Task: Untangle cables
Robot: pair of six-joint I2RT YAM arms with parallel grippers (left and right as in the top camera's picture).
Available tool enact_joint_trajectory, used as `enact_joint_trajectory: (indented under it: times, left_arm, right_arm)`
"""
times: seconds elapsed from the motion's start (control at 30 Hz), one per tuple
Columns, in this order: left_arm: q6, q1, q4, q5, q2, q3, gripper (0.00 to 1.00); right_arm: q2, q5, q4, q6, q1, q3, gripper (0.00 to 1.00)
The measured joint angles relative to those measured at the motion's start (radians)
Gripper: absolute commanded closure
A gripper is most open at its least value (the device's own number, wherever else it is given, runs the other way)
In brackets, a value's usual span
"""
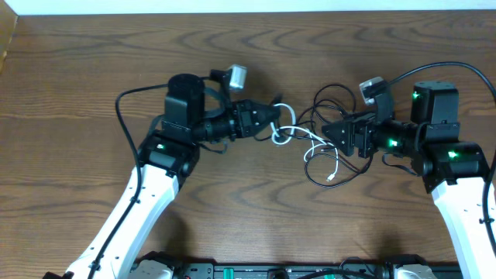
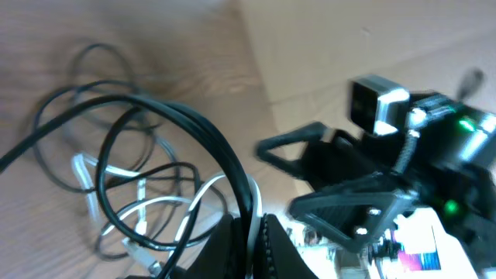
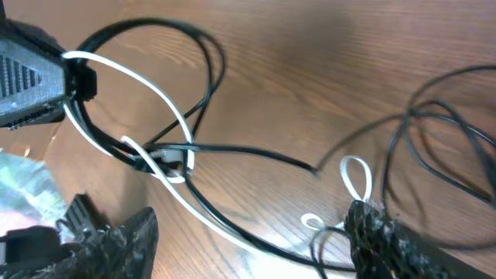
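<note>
Brown wood-grain tabletop (image 1: 93, 54) carries the tangle of thin black and white cables (image 1: 310, 143) between both claws: the left gripper (image 1: 273, 118) pinches its nearest loops, while the right gripper (image 1: 327, 133) gapes open just beside the opposite strands.

Left arm (image 1: 143, 194) and right arm (image 1: 463, 194) reach inward, wrists facing each other. The left gripper (image 1: 276, 118) is pinched closed. The right gripper (image 1: 330, 135) has its 2 fingers spread apart.

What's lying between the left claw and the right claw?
The tangled cables: white cable loops crossed by black cable strands, on the wooden table, clearest in the overhead view. The left claw grips them; the right claw is open.
</note>
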Motion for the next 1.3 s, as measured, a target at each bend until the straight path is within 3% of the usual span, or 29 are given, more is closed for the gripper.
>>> enact_joint_trajectory:
  times: [0.17, 0.37, 0.43, 0.63, 0.77, 0.9, 1.07, 1.3]
  left_arm:
    - [-0.005, -0.057, 0.143, 0.047, 0.0, 0.0, 0.92]
    - [-0.006, -0.088, 0.152, 0.064, 0.0, 0.0, 0.93]
    - [-0.006, -0.091, 0.15, 0.066, 0.001, 0.0, 0.92]
    - [-0.025, -0.099, 0.147, 0.071, 0.003, 0.0, 0.92]
    - [-0.029, -0.117, 0.147, 0.074, 0.005, 0.0, 0.92]
    - [-0.029, -0.121, 0.148, 0.079, 0.006, 0.0, 0.93]
    - [-0.029, -0.117, 0.168, 0.098, 0.006, 0.0, 0.93]
    - [-0.032, -0.055, 0.169, 0.128, 0.006, 0.0, 0.93]
  right_arm:
    - [0.022, -0.021, 0.003, -0.019, 0.05, 0.0, 0.25]
    - [0.063, -0.03, 0.051, -0.032, 0.106, 0.0, 0.32]
    - [0.066, -0.031, 0.086, -0.041, 0.118, 0.0, 0.42]
    - [0.066, -0.031, 0.184, -0.039, 0.124, 0.0, 0.54]
    - [0.066, 0.008, 0.198, -0.026, 0.125, 0.0, 0.83]
    - [0.066, 0.087, 0.195, 0.022, 0.126, 0.0, 0.99]
    - [0.068, 0.261, 0.143, 0.093, 0.127, 0.0, 0.98]
    - [0.073, 0.688, -0.006, 0.212, 0.13, 0.0, 0.94]
